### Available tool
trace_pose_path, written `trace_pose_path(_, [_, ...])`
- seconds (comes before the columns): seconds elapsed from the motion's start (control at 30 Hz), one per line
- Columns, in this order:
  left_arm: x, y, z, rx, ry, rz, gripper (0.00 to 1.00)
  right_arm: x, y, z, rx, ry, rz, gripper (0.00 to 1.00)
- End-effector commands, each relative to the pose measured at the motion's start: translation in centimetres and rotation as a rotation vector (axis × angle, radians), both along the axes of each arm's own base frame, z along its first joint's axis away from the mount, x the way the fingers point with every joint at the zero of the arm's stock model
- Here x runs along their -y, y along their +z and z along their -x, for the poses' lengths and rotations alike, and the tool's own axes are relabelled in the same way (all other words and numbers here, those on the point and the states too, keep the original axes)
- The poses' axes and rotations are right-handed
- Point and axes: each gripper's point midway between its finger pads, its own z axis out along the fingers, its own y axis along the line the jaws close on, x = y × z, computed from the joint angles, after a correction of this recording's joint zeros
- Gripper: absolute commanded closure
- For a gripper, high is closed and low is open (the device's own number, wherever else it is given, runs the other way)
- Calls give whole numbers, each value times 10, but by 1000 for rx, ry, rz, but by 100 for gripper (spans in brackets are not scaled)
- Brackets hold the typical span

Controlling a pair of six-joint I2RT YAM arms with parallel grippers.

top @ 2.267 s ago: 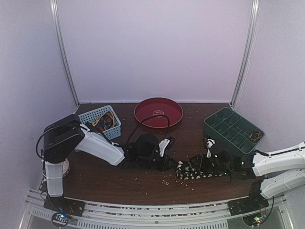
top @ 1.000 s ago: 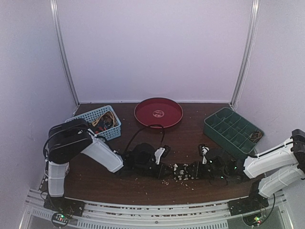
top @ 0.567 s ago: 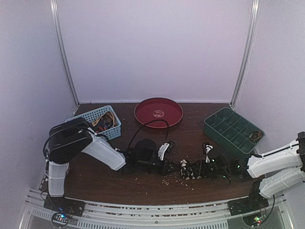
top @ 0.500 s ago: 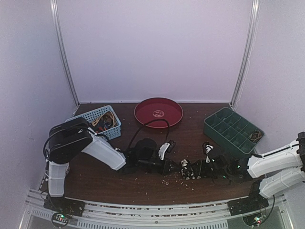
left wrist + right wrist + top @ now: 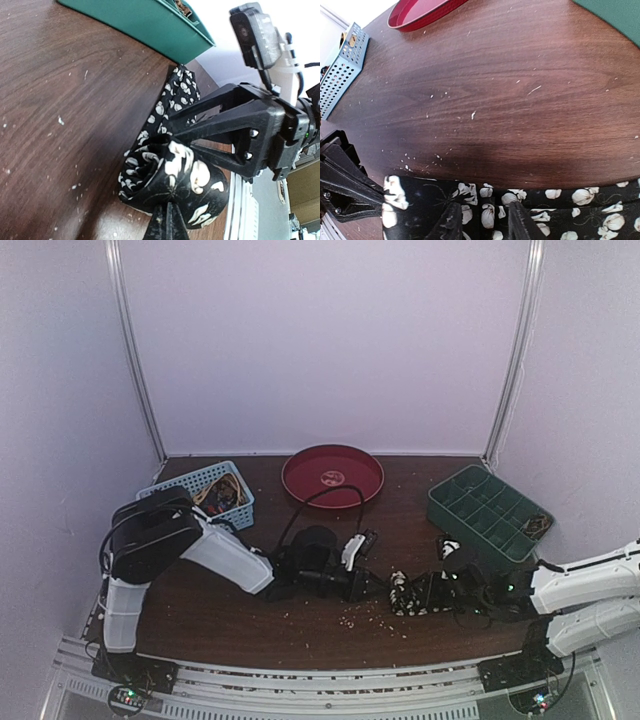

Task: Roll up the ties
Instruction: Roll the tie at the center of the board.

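A dark tie with pale flower print [image 5: 408,593] lies at the table's front middle, partly wound into a roll [image 5: 175,175]. My left gripper [image 5: 378,585] reaches in from the left and is shut on the roll, its fingertips [image 5: 167,222] pressed together at the roll's near side. The flat unrolled length [image 5: 580,210] runs right from the roll. My right gripper [image 5: 432,592] straddles that length just beside the roll, its fingers [image 5: 452,220] apart and the fabric between them. Other ties fill the blue basket [image 5: 210,495].
A round red tray [image 5: 333,475] sits at the back middle and a green compartment tray [image 5: 487,512] at the back right. Pale crumbs are scattered over the brown table [image 5: 330,630] around the roll. The basket stands at the back left.
Both grippers and the roll have shifted right along the table. The loose length between them has shortened. The right gripper's fingers have spread a little.
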Motion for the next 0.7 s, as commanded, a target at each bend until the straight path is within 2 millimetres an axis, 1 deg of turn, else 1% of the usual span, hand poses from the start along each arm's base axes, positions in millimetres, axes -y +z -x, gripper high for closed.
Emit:
trace_pose_path(0.0, [14,9,0,34,-32,26,100,20,11,-6,50,-73,51,65])
trace_pose_path(0.1, [19,11,-2,39,-38,26,100,24,22,-8,73,-93,37,60])
trace_pose_path(0.17, [22,12,-3,41,-43,31,100,23,34,-9,97,-93,9,56])
trace_pose_path(0.27, [27,14,-4,44,-49,38,100,18,51,-9,123,-74,-34,51])
trace_pose_path(0.37, [34,18,-5,52,-58,48,100,10,61,-10,127,-38,-48,42])
trace_pose_path(0.4, [36,19,-5,54,-63,50,100,7,62,-10,124,-27,-49,41])
trace_pose_path(0.57, [48,22,-5,57,-84,61,100,-3,56,-11,80,4,-61,35])
trace_pose_path(0.67, [53,24,-5,56,-92,74,100,3,49,-11,58,-22,-45,34])
